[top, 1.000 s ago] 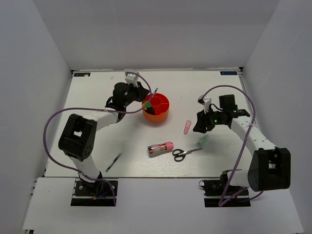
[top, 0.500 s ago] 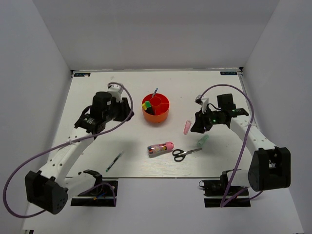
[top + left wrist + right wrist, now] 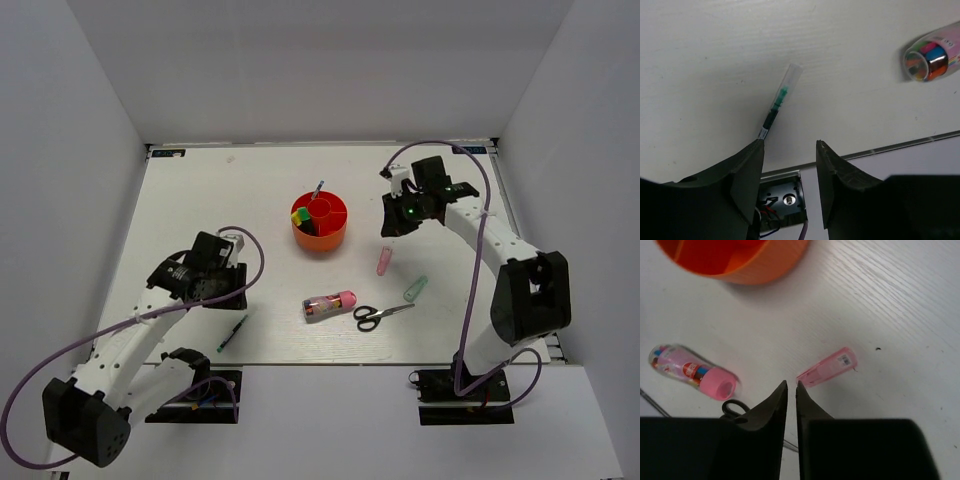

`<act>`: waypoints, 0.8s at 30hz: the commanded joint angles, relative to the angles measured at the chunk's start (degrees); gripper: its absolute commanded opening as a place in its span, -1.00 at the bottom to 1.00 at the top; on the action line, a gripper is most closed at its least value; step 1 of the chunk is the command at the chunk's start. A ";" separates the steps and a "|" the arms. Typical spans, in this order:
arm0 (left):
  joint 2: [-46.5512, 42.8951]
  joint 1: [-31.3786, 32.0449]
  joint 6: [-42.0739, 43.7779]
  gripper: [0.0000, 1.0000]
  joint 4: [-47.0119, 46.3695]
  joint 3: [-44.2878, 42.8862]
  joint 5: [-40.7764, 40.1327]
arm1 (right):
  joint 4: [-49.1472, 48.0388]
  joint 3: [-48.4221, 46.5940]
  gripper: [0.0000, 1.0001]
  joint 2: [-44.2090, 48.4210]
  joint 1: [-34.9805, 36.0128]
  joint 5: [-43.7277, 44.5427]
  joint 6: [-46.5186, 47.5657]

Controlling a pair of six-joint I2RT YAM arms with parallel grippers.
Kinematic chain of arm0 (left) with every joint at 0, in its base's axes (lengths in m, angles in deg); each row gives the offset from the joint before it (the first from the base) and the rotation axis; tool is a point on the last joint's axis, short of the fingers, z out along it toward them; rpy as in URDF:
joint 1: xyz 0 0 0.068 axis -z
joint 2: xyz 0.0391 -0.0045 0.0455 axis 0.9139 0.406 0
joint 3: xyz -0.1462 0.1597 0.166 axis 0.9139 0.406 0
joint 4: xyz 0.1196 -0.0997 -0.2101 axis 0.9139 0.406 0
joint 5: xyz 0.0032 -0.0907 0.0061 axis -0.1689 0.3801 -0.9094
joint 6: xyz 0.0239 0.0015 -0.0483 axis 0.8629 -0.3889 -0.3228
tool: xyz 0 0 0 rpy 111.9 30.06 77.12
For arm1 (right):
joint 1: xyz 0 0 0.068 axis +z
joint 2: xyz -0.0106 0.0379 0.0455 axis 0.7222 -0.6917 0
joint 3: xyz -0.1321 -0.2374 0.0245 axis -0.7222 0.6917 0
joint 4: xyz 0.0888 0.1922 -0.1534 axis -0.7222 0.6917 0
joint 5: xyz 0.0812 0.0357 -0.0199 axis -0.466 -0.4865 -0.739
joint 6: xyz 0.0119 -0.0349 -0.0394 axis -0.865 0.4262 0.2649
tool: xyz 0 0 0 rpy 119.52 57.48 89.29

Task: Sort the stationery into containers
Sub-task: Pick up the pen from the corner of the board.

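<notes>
The orange-red organiser stands mid-table with green- and yellow-capped markers and a pen in it. My left gripper is open and empty, just above the thin green pen, which lies beyond the fingertips in the left wrist view. My right gripper is shut and empty, right of the organiser and above the pink tube. In the right wrist view the tube lies just beyond the gripper. The pale green tube, clear pink-capped tube and black-handled scissors lie on the table.
White walls enclose the table on three sides. The table's near edge and the left arm's base plate show under the left fingers. The organiser's wall fills the top left of the right wrist view, with the clear tube lower left.
My left arm has pulled away from the organiser to the front left, over the thin pen. My right gripper has moved back and left, from beside the pale green tube to beyond the pink tube.
</notes>
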 commanded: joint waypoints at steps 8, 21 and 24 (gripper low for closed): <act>1.15 3.93 1.37 0.24 3.46 0.50 -4.81 | -3.43 4.35 -0.16 -0.89 -0.24 11.80 -12.11; 13.62 5.52 4.36 -0.07 -6.12 2.79 -4.81 | -5.37 8.13 -0.28 1.66 -0.60 7.93 -13.25; 17.66 5.52 5.76 -0.09 -6.39 0.33 -4.63 | -5.81 8.57 -0.28 2.45 -0.95 6.70 -13.34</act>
